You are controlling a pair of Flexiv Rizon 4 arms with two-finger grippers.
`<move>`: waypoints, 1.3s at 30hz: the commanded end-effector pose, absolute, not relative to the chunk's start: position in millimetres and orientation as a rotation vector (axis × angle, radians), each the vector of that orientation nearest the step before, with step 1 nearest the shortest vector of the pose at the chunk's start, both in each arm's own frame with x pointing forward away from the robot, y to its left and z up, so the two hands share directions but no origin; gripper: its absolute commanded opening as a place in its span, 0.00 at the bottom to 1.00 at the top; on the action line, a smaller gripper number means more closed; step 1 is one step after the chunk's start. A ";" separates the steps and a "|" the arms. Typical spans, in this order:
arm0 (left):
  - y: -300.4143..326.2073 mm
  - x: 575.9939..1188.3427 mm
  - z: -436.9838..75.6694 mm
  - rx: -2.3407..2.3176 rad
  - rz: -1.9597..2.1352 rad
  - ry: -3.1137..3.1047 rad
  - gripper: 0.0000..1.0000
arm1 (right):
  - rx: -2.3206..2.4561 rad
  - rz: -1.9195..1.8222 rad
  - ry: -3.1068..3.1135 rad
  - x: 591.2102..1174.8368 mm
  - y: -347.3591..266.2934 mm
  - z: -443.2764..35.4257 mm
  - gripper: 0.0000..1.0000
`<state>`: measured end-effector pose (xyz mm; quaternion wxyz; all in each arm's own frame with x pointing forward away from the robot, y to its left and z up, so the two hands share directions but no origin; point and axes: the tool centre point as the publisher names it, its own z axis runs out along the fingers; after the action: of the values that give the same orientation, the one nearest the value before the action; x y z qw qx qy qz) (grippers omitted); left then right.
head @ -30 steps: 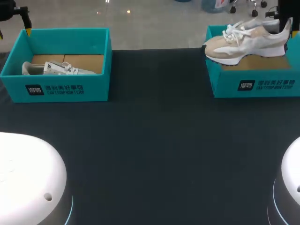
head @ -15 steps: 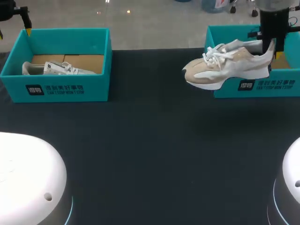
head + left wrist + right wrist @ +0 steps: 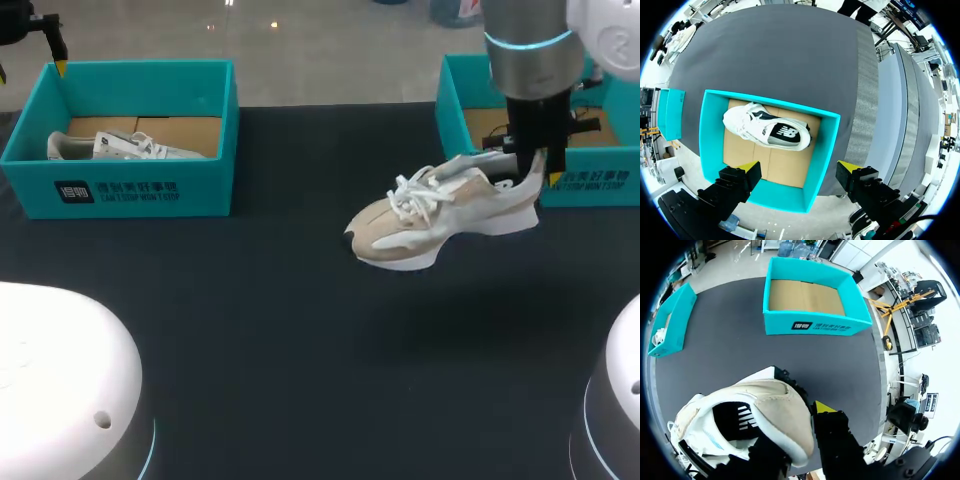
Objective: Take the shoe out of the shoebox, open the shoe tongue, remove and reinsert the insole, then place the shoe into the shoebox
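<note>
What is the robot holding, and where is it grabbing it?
The right gripper holds the beige and white sneaker by its heel; the left gripper holds nothing.

A wide table (image 3: 300, 330) with a dark, matte top fills the scene.

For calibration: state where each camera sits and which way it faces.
Head view: above, behind, looking down on the table; left claw, right claw show.
Left wrist view: over the left shoebox, looking down; its claw open.
Right wrist view: above the table, looking down; its claw grips the beige shoe.
Head and right wrist share that shoe.
</note>
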<state>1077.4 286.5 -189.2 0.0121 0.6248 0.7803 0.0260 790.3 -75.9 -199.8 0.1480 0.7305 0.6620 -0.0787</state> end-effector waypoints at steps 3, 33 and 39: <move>286.4 1076.4 -188.8 1.949 0.085 2.433 1.00 | 2.023 -0.177 1.932 766.7 -55.5 -205.0 0.00; 286.4 1076.4 -188.8 1.949 0.085 2.433 1.00 | 2.048 -0.175 1.896 753.2 6.5 -227.2 0.00; 286.4 1076.4 -188.8 1.949 0.085 2.433 1.00 | 2.046 -0.181 1.883 745.6 34.5 -236.5 0.00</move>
<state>1077.4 286.6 -189.2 0.0121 0.6247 0.7803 0.0260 742.5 8.6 -230.6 0.1645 0.7231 0.6693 -0.0458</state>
